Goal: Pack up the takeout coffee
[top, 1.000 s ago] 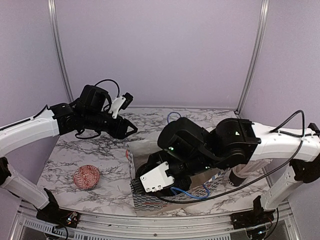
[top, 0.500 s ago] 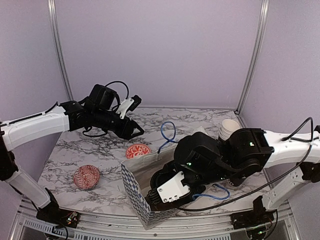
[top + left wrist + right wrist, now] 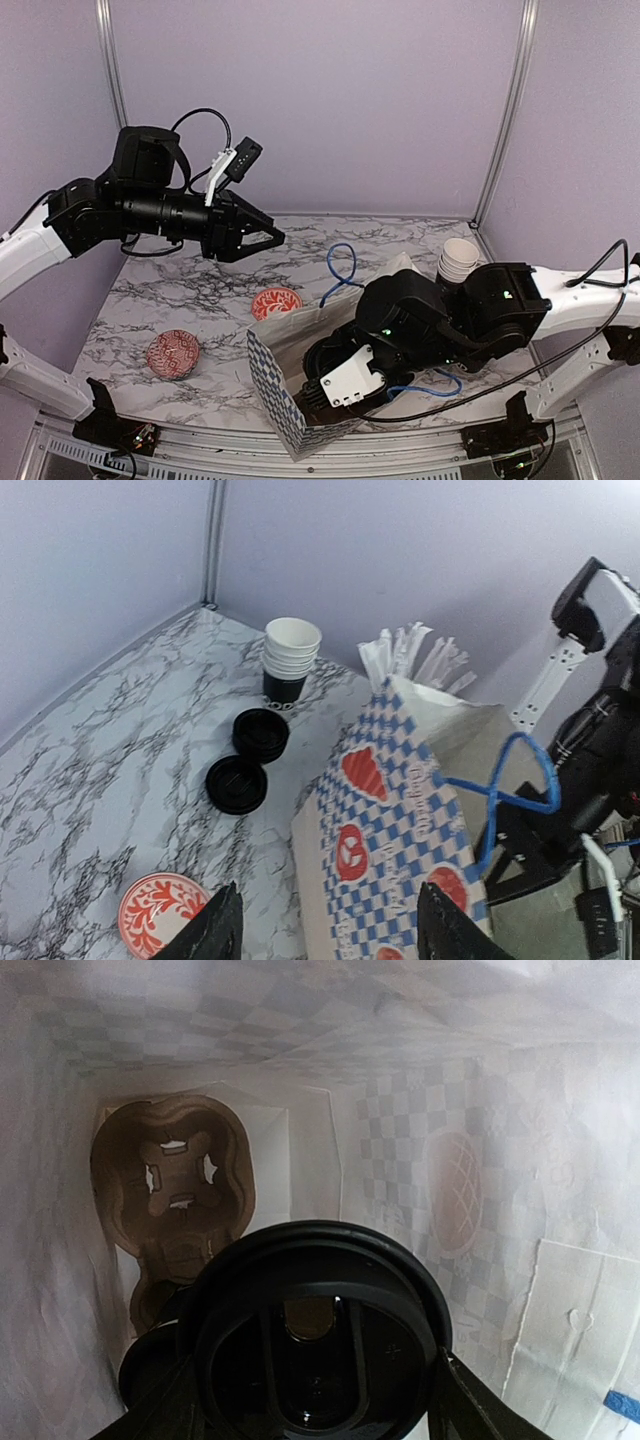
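My right gripper (image 3: 318,1392) is shut on a takeout coffee cup, whose round black lid (image 3: 315,1335) fills the right wrist view. It holds the cup inside the blue-and-white checkered paper bag (image 3: 285,395), above a brown cardboard cup carrier (image 3: 175,1195) on the bag's floor. In the top view the right gripper (image 3: 312,392) reaches into the bag's open mouth. My left gripper (image 3: 262,245) is open and empty, raised high over the back left of the table. In the left wrist view it (image 3: 335,942) looks down on the bag (image 3: 400,840).
A stack of empty cups (image 3: 290,660) stands at the back right, with loose black lids (image 3: 260,734) beside it and white straws (image 3: 410,652) behind the bag. Two red patterned bowls (image 3: 276,302) (image 3: 174,353) sit left of the bag. Blue bag handles (image 3: 340,265) stick up.
The bag has turned and shifted a little. My left arm has lifted and drawn back to the left. My right gripper stays in the bag with the cup.
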### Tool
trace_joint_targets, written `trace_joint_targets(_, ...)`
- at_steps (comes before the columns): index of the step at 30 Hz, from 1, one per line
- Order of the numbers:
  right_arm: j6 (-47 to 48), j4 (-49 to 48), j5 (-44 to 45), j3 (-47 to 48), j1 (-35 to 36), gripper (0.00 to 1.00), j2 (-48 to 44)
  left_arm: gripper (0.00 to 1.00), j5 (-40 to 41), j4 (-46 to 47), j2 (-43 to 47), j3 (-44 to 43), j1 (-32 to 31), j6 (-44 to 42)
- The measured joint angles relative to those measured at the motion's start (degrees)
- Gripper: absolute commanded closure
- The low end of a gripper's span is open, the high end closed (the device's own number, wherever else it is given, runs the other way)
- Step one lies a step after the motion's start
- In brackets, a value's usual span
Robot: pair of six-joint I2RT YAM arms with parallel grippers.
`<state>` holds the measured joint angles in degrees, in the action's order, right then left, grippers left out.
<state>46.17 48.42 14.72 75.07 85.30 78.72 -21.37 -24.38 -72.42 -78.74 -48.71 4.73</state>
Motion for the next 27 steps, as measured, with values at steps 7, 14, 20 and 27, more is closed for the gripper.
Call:
trace_joint_targets(7, 0.55, -0.15, 0.07, -0.02, 0.0, 0.53, 0.0, 0.42, 1.64, -12.52, -3.56, -8.87, -10.08, 0.09)
trace_joint_targets(14, 0.68, -0.42, 0.61, -0.02, 0.0, 0.53, 0.02, 0.57, 4.22, -22.67, -11.47, -14.25, -14.12, -0.55)
trace_joint_targets(20, 1.03, -0.46, 1.14, -0.02, 0.0, 0.53, 0.02, 0.93, 6.05, -27.52, -14.82, -18.51, -15.74, -1.97)
trace_joint_targets(27, 2.64, -1.05, 2.89, 2.12, -0.11, 0.54, 1.7, 1.0, 12.7, -33.92, -19.63, -26.16, -17.2, -6.01)
